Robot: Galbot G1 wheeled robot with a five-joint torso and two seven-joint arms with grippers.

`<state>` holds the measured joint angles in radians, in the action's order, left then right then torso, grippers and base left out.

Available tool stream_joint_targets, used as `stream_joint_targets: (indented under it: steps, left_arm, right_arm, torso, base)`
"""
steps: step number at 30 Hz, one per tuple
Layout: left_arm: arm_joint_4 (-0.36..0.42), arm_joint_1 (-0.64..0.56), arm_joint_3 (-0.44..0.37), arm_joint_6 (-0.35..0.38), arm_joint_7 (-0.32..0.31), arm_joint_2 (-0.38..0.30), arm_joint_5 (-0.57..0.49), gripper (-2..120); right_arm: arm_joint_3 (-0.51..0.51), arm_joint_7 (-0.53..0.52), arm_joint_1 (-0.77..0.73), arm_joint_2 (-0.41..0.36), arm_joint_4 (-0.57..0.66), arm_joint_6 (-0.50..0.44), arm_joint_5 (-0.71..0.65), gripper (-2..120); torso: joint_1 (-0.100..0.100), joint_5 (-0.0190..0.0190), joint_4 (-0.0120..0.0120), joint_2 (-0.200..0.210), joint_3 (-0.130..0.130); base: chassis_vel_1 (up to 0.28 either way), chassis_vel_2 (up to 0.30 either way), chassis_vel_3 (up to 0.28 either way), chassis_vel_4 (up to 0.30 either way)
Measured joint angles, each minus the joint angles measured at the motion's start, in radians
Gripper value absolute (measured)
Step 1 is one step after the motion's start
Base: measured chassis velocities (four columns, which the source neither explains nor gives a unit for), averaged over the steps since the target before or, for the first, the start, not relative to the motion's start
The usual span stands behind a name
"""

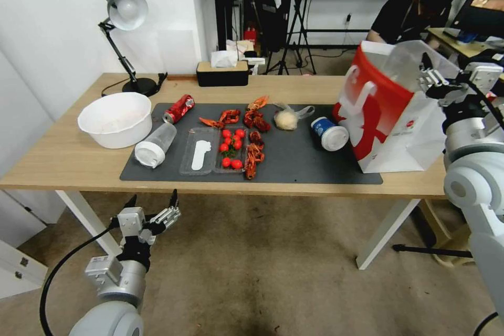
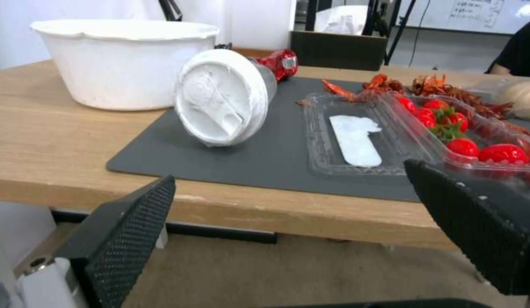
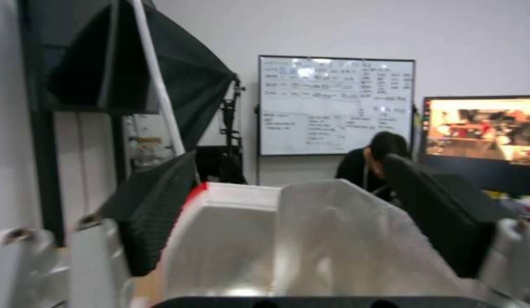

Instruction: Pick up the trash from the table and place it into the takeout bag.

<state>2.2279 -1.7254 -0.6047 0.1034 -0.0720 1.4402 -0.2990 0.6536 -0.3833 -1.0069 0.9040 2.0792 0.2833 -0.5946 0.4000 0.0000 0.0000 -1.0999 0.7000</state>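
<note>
The right gripper [image 1: 428, 77] hangs open at the takeout bag's [image 1: 391, 115] rim, apparently to release; the left gripper [image 1: 152, 205] waits open, facing the frosted cup [image 2: 222, 96].

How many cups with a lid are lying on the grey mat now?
2. The frosted plastic cup lies on its side at the mat's left end, beside the white basin. The small blue-white lidded cup lies tipped near the takeout bag. The bag's inside cannot be checked.
</note>
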Motion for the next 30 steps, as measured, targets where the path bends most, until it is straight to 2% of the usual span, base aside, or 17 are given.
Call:
stream_joint_targets:
  steps: [5,11,13,15,17,19,24,27,28,30]
  left_arm:
    - [0.008,-0.003,-0.003,-0.005,0.0,-0.001,-0.001,100]
    - [0.008,-0.006,-0.005,-0.008,0.001,-0.003,-0.004,100]
    - [0.006,-0.003,-0.005,-0.008,0.001,-0.004,-0.005,100]
    - [0.005,-0.002,-0.005,-0.008,0.001,-0.005,-0.006,100]
    - [-0.002,0.001,-0.005,-0.008,0.001,-0.007,-0.01,100]
    - [-0.009,0.003,-0.005,-0.009,0.001,-0.011,-0.018,100]
    - [-0.018,0.005,-0.011,-0.014,0.003,-0.017,-0.03,100]
    - [-0.022,0.007,-0.018,-0.021,0.007,-0.024,-0.034,100]
    - [-0.022,0.007,-0.018,-0.021,0.007,-0.024,-0.034,100]
    - [-0.027,0.009,-0.021,-0.024,0.01,-0.028,-0.036,100]
  right_arm:
    - [-0.001,0.014,-0.006,0.003,0.028,-0.005,-0.053,100]
    - [-0.003,0.064,-0.027,0.01,0.08,-0.036,-0.154,100]
    - [-0.001,0.11,-0.085,0.023,0.134,-0.047,-0.221,100]
    - [-0.001,0.137,-0.116,0.03,0.156,-0.056,-0.231,100]
    - [-0.001,0.225,-0.209,0.055,0.199,-0.093,-0.201,100]
    - [-0.002,0.304,-0.323,0.095,0.223,-0.135,-0.098,100]
    - [-0.006,0.337,-0.467,0.168,0.225,-0.218,0.017,100]
    - [-0.015,0.361,-0.608,0.252,0.202,-0.333,0.11,100]
    - [-0.015,0.361,-0.608,0.252,0.202,-0.333,0.11,100]
    - [-0.027,0.384,-0.671,0.301,0.174,-0.41,0.153,100]
  torso:
    - [0.0,-0.0001,0.0,0.0,0.0]
    - [0.0,-0.0001,0.0002,0.0,0.0]
    - [0.0,-0.0001,0.0001,0.0,0.0]
    - [0.0,-0.0001,0.0001,0.0,0.0]
    - [0.0,-0.0002,0.0001,0.0,0.0]
    - [0.0,-0.0002,0.0,0.0,0.0]
    - [0.0,-0.0003,0.0003,0.0,0.0]
    - [0.0,-0.0001,-0.0001,0.0,0.0]
    - [0.0,-0.0001,-0.0001,0.0,0.0]
    - [0.0,-0.0003,-0.0002,0.0,0.0]
  base:
    - [0.0,0.0,0.0,0.0]
    - [0.0,0.0,0.0,0.0]
    - [0.0,0.0,0.0,0.0]
    - [0.0,0.0,0.0,0.0]
    - [0.0,0.0,0.0,0.0]
    - [0.0,0.0,0.0,0.0]
    - [0.0,0.0,0.0,0.0]
    - [0.0,0.0,0.0,0.0]
    - [0.0,0.0,0.0,0.0]
    - [0.0,0.0,0.0,0.0]
